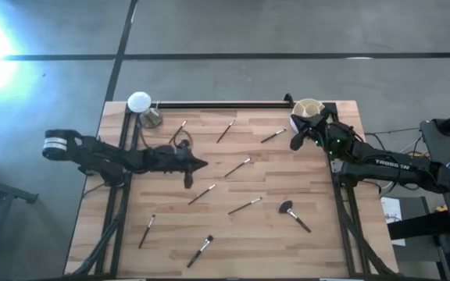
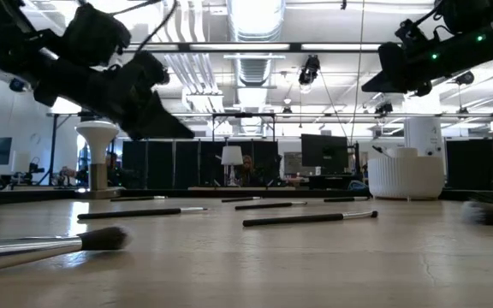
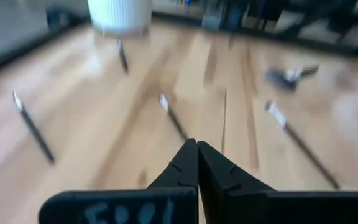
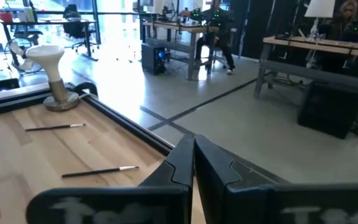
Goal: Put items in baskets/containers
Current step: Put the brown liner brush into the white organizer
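Note:
Several thin makeup brushes lie flat and scattered on the wooden table, among them one in the middle (image 1: 237, 167) and a wide fluffy-headed one (image 1: 293, 215) toward the near right. The cream-white cup (image 1: 308, 109) stands at the far right corner and also shows in the low view (image 2: 405, 175). My left gripper (image 1: 203, 164) is shut and empty, raised above the table's middle left (image 2: 187, 133), pointing right (image 3: 196, 144). My right gripper (image 1: 294, 144) is shut and empty, raised just on the near side of the cup (image 2: 368, 85), pointing toward the far left (image 4: 192, 140).
A flat white disc on a brass-coloured stand (image 1: 141, 105) sits at the far left corner. A black rail (image 1: 225, 104) runs along the table's far edge. Brushes lie near the near edge (image 1: 199, 251) and at the left (image 1: 147, 231). Desks and people are in the room behind.

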Controlling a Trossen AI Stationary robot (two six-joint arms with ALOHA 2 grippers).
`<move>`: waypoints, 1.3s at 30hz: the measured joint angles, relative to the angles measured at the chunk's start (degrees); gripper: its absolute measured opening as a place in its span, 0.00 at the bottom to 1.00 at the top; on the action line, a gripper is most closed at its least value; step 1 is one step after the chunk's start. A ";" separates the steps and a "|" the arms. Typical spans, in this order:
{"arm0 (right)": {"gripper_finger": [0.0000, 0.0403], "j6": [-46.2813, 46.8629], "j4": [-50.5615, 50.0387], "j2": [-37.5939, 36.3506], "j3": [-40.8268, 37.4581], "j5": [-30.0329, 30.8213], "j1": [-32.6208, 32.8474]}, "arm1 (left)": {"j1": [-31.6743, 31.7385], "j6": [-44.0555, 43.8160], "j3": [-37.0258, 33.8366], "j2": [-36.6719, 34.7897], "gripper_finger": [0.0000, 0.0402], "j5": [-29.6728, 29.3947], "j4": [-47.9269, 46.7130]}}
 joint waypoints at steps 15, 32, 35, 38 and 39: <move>0.02 0.42 0.26 0.07 -0.50 -0.02 0.11 | -9.74 -17.54 8.13 0.03 0.17 -11.01 -26.54; 0.02 0.42 0.22 0.07 -0.66 -0.17 0.13 | -12.21 -18.89 26.27 18.95 0.22 -10.49 -39.76; 0.02 0.42 0.22 0.07 -0.66 -0.17 0.11 | -12.23 -18.90 27.49 19.66 0.22 -10.47 -40.37; 0.02 0.39 0.22 0.07 -0.68 -0.17 0.13 | -12.21 -19.80 27.79 19.83 0.22 -10.44 -41.71; 0.02 0.42 0.22 0.07 -0.68 -0.17 0.12 | -12.21 -20.37 27.77 19.93 0.22 -10.26 -41.77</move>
